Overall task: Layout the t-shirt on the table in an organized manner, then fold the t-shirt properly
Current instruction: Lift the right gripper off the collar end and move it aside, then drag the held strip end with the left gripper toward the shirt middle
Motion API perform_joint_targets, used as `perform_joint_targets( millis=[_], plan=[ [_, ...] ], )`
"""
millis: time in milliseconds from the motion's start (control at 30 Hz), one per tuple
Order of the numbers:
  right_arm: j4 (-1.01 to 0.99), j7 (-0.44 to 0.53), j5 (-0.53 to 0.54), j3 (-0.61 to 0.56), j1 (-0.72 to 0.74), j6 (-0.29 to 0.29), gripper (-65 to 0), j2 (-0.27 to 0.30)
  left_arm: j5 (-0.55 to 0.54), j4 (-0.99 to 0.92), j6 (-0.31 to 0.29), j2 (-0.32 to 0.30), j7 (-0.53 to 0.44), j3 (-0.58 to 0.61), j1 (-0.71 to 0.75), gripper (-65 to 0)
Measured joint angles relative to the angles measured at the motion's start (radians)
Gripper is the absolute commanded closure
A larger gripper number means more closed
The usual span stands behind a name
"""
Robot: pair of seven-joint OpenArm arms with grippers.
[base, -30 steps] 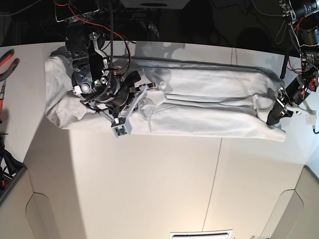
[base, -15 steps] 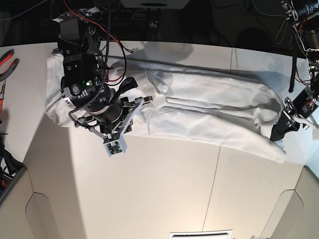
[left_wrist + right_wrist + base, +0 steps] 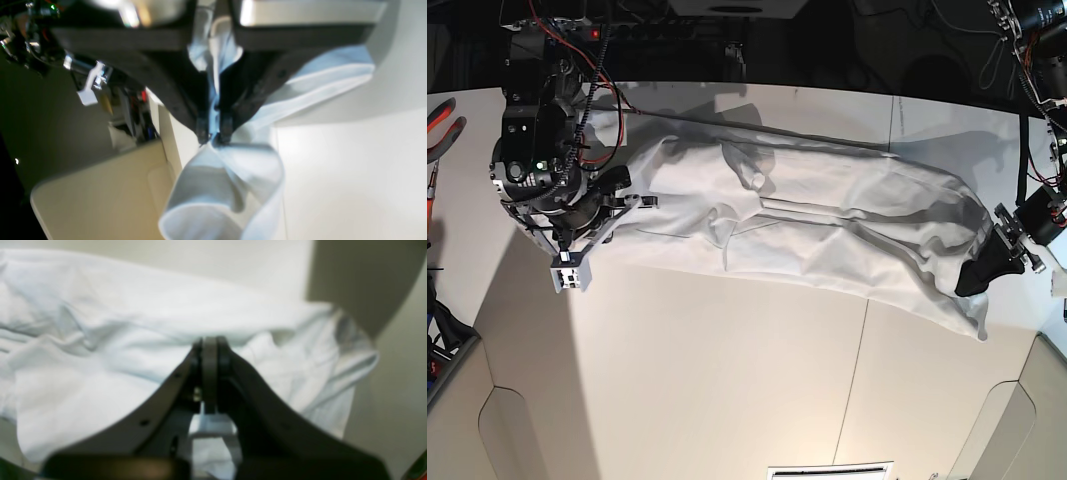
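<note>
The white t-shirt (image 3: pixel 827 215) is stretched in a long band across the far half of the table (image 3: pixel 727 370), sloping down toward the right of the base view. At that right end my left gripper (image 3: pixel 975 276) is shut on a bunched corner; in the left wrist view its jaws (image 3: pixel 212 135) pinch the cloth (image 3: pixel 220 186), which hangs in a loop below. At the left end my right gripper (image 3: pixel 639 201) is shut. In the right wrist view its fingertips (image 3: pixel 209 340) meet above a ridge of wrinkled cloth (image 3: pixel 100 356), holding nothing.
Red-handled pliers (image 3: pixel 441 125) lie at the table's left edge. A thin dark seam (image 3: pixel 857 370) crosses the tabletop. Cut-out corners sit at the front left (image 3: pixel 517 430) and front right (image 3: pixel 1012 420). Cables and dark gear crowd the far edge (image 3: pixel 727 40).
My right arm has swung left and back, and the shirt's left end has stayed on the table. My left gripper has drawn its corner slightly forward, so the shirt now lies more slanted.
</note>
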Motion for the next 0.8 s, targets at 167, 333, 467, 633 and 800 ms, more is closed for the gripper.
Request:
perform_joint_targets(
  millis=[167,333,467,633,800],
  plan=[
    [0.0,0.001,0.035,0.043,-0.027,0.022,0.0,0.0,0.002,0.01,0.0,0.043,0.006,0.001,0.0,0.0],
    [0.0,0.001,0.035,0.043,-0.032,0.027,0.0,-0.002,0.001,0.069,0.0,0.056,0.008,0.068,0.014,0.0],
    [0.0,0.002,0.035,0.043,-0.032,0.029,0.0,-0.002,0.002,0.141,-0.001,0.064,0.009,0.158,0.034,0.0],
    [0.0,0.005,0.035,0.043,-0.032,0.029,0.0,-0.002,0.002,0.196,-0.002,0.111,0.0,0.205,0.031,0.0],
    [0.0,0.006,0.035,0.043,-0.032,0.029,0.0,-0.002,0.004,0.201,-0.002,0.174,0.001,0.268,0.034,0.0]
  ],
)
